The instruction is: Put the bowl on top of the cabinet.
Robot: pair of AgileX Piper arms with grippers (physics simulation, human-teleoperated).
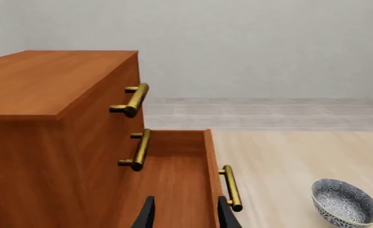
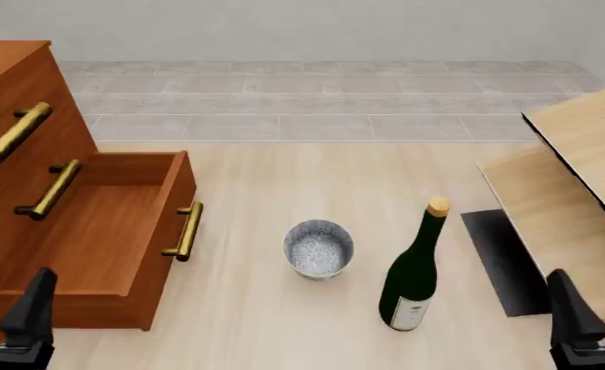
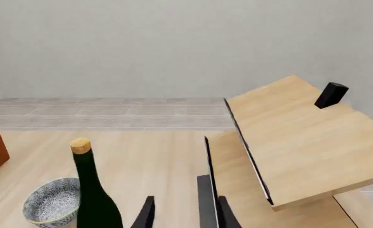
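— While the bowl (image 2: 319,248) stands on the pale wood-grain table (image 2: 261,316), what is it made of, by the look?

— A speckled grey-white glaze, inside and out; small, deep and round, upright with its mouth facing up. It sits between the cabinet (image 2: 35,208) and the wine bottle (image 2: 415,270), near both and touching neither.

— And the cabinet?

— Reddish-brown wood with a smooth grain, boxy, far larger than anything else. Brass bar handles run along its drawer fronts. The bottom drawer (image 2: 127,231) is pulled out toward the bowl, and its inside is bare wood.

— The bottle?

— Dark green glass, tall and slim, upright, with a cork-coloured top. It carries a pale label (image 2: 410,314) low down, but the print is too small to read.

— Anything on the right?

— Pale light-wood boards (image 2: 579,193), flat and tilted, with dark edges.

— The grippers?

— The left gripper (image 1: 185,213) has black, tapered fingers parted with nothing between them, over the open drawer. The right gripper (image 3: 185,213) shows the same: fingers apart, holding nothing, near the boards.
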